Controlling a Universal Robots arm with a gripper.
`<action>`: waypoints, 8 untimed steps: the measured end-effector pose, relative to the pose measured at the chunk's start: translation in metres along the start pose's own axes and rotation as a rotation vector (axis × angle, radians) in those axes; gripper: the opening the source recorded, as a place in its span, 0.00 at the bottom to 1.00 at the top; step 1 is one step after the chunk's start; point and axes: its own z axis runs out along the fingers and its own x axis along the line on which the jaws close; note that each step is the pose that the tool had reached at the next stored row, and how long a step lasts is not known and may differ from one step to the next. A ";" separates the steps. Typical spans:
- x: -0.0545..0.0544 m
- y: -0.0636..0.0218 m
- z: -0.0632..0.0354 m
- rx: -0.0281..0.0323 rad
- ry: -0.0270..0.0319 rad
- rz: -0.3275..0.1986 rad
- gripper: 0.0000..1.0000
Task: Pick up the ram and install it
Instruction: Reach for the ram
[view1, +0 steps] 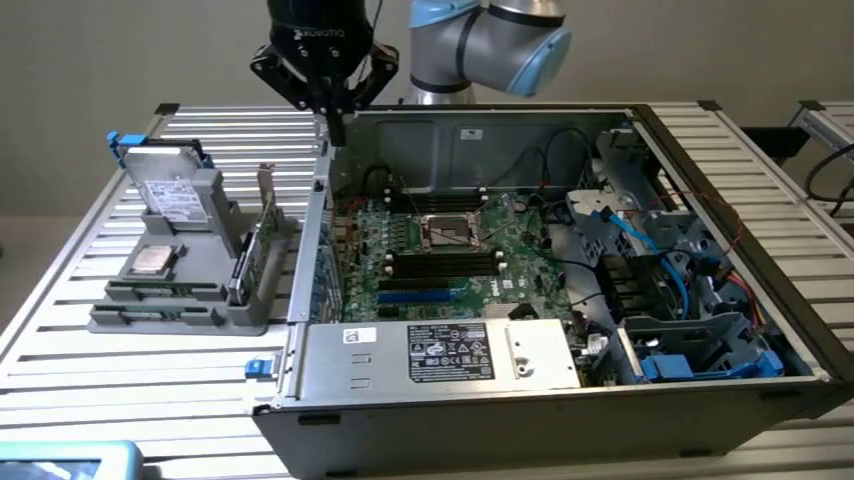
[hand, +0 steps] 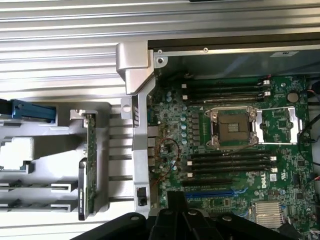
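Ram (view1: 244, 268) stands on edge in a slot of the grey holder (view1: 174, 315), which sits on the slatted metal table (view1: 67, 340) just beside the open computer case (view1: 534, 410), on the exterior view's left. A card with an upright metal bracket (view1: 264, 195) stands in the same holder next to it, and a hard drive (view1: 174, 190) leans at the far end. Up above, the gripper (view1: 334, 125) hangs over the far corner of the case's wall nearest the holder, well apart from the ram, its fingers pinched together on nothing. Inside the case lies the green motherboard (view1: 441, 290) with its square processor socket (view1: 451, 232) flanked by rows of long black memory slots (view1: 441, 262).
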 end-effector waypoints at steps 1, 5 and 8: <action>0.003 -0.0004 -0.0001 0.0001 0.0000 0.000 0.11; 0.018 -0.0021 -0.0002 -0.0001 -0.0004 0.000 0.11; 0.031 -0.0038 0.0000 0.0001 -0.0004 0.000 0.11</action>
